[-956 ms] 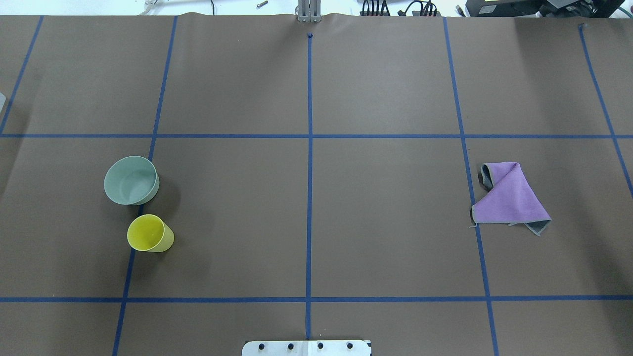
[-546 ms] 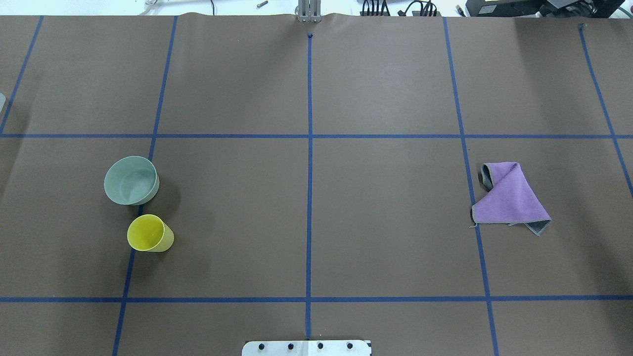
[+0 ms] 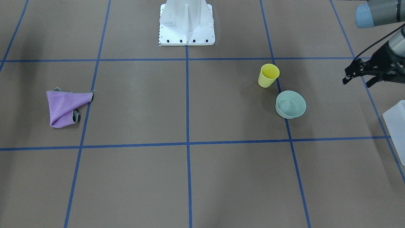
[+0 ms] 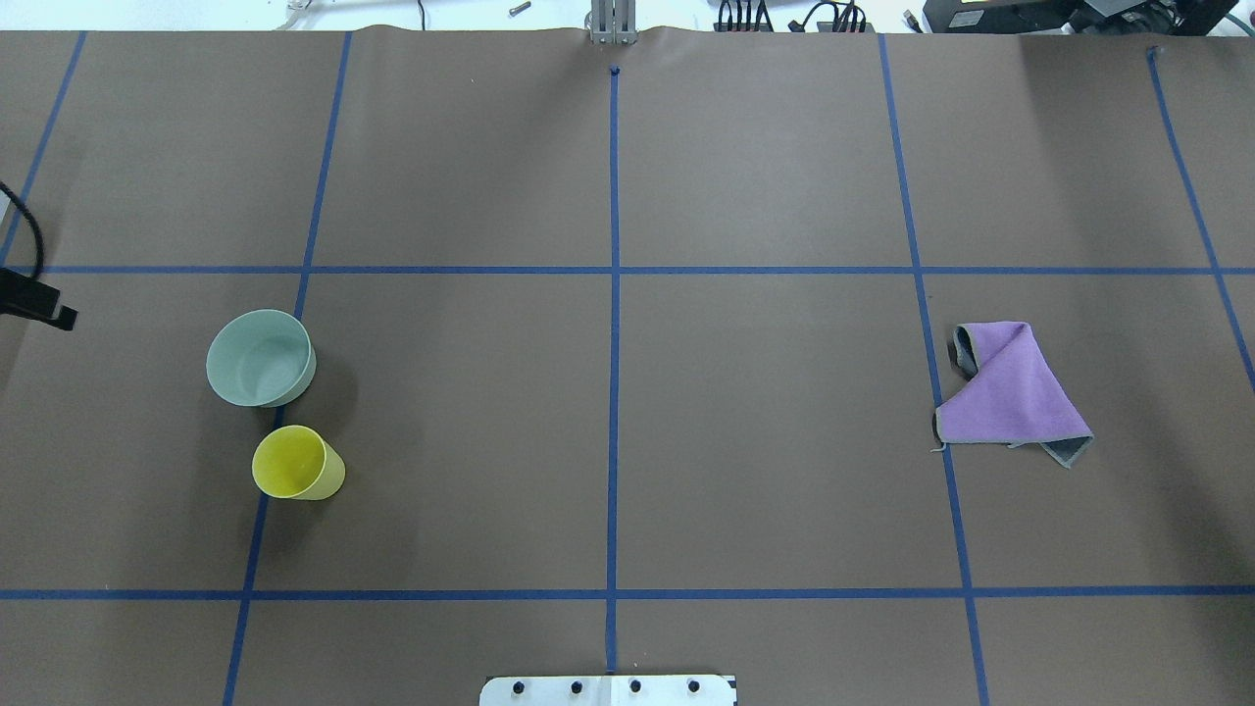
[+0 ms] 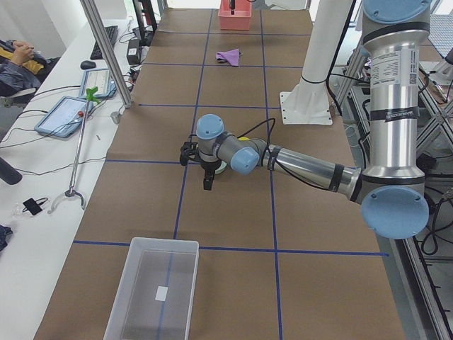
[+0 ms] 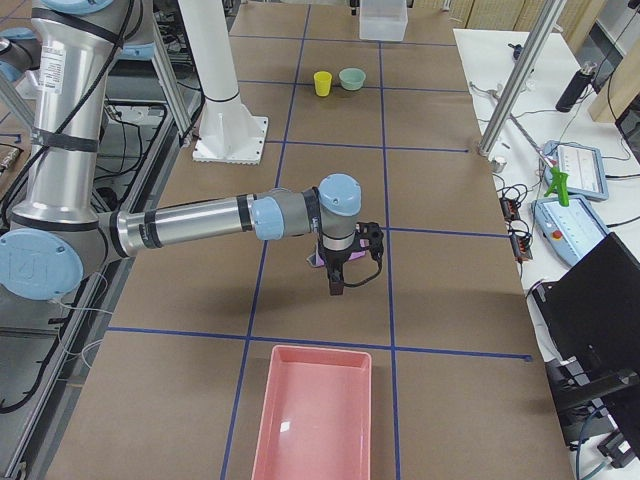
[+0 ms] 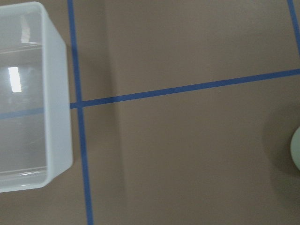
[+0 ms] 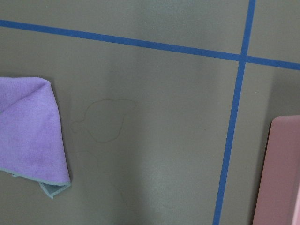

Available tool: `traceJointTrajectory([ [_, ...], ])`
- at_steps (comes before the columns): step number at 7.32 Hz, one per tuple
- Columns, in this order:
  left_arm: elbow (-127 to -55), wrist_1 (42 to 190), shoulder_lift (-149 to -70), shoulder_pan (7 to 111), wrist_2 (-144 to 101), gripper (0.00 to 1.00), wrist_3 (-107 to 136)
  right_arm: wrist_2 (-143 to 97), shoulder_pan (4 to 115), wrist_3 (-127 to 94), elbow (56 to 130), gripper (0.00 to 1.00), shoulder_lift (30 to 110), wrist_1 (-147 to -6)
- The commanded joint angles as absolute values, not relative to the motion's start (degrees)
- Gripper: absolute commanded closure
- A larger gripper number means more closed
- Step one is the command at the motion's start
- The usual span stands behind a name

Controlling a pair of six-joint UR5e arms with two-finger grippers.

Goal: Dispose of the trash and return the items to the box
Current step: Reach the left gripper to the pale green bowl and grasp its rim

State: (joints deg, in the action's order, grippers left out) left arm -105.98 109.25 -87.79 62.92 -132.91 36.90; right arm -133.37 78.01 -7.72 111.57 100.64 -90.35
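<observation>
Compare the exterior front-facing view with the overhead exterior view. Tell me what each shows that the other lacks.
Only the front-facing view shows more than a sliver of the box, at its right edge, and most of the left gripper, jaws apart. Only the overhead view shows cables beyond the far edge of the table; of that gripper it catches just a black tip. Both show the yellow cup upright beside the green bowl, the purple cloth and the robot base.
</observation>
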Motion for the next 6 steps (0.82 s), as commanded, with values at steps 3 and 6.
traceJointTrajectory([
  [3,-97.91,111.09,-95.80,52.95,-128.43,0.02,49.02,-133.42,76.73,-7.91,111.36,0.00,100.63,-90.35],
  [6,-96.07,111.36,-97.02,50.27,-127.00,0.02,49.22,-133.42,76.29,-7.82,110.57,0.00,100.46,-90.35],
])
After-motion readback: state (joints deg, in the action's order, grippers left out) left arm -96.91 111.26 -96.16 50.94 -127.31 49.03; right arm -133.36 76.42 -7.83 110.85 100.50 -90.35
